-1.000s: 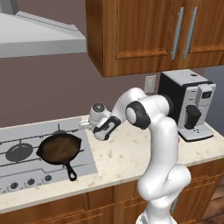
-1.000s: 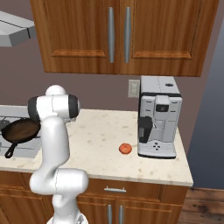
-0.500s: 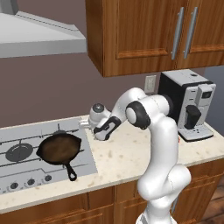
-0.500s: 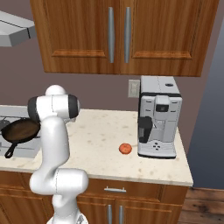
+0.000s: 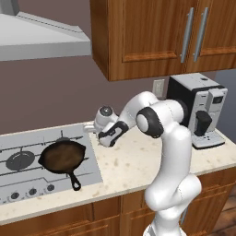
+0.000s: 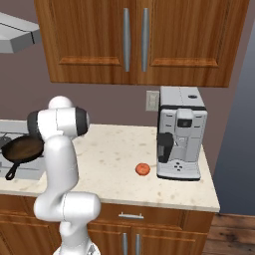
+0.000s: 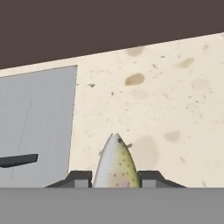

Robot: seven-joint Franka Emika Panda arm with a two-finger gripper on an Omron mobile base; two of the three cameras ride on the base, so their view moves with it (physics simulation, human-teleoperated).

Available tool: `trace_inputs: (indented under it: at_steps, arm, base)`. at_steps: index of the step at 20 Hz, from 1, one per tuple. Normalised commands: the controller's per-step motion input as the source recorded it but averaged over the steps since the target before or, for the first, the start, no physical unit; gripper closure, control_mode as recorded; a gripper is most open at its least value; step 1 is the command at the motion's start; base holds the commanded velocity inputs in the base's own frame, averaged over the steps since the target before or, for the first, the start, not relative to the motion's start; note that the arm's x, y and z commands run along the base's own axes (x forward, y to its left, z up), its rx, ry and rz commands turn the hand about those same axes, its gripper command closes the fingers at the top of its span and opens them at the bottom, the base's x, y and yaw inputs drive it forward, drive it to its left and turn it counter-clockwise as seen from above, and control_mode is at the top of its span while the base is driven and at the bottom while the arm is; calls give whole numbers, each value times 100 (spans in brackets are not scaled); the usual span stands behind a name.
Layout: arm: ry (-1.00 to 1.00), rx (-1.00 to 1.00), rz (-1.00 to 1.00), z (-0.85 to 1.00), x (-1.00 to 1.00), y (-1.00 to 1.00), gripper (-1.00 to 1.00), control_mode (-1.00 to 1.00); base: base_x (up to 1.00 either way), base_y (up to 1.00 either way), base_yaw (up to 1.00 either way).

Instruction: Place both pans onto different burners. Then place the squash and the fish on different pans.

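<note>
Compared the base views with those of a second and half a second before: found only the arm shifted slightly. Arm bent the same way over the counter, gripper low at the right edge of the cooktop. Skillet in the same place on the cooktop, beside the left burner, short handle pointed toward the front edge. Squash unmoved on the counter, just to the left of the coffee machine and well apart from the skillet.

In the hand view, gripper pinched on the fish: both finger tips pressed against its flanks, no gap left on either side. Fish slender and tapered, pointed end up in that view, away from the hand. Back silvery grey-green with fine dark speckles, a faint pinkish tint along the middle, a small dark eye near the tip. Lower part of the body hidden at the bottom edge. Fish over the speckled beige counter, close to the grey cooktop edge on its left, a soft shadow on the stone just to its right. Could not tell whether it touched the counter or hung clear of it.
</note>
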Motion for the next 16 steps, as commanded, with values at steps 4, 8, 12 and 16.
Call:
trace_inputs:
  at_steps: [4, 8, 12, 16]
  arm:
    - [0, 3, 0, 54, -19, -20, 100, -100]
    - [0, 2, 0, 57, -30, -24, 100, -100]
    - [-3, 2, 0, 50, -41, -21, 100, -100]
    - [-5, 1, 0, 53, -46, -18, 100, -100]
  base:
    - [0, 0, 0]
    - [0, 0, 0]
    - [0, 0, 0]
    - [0, 0, 0]
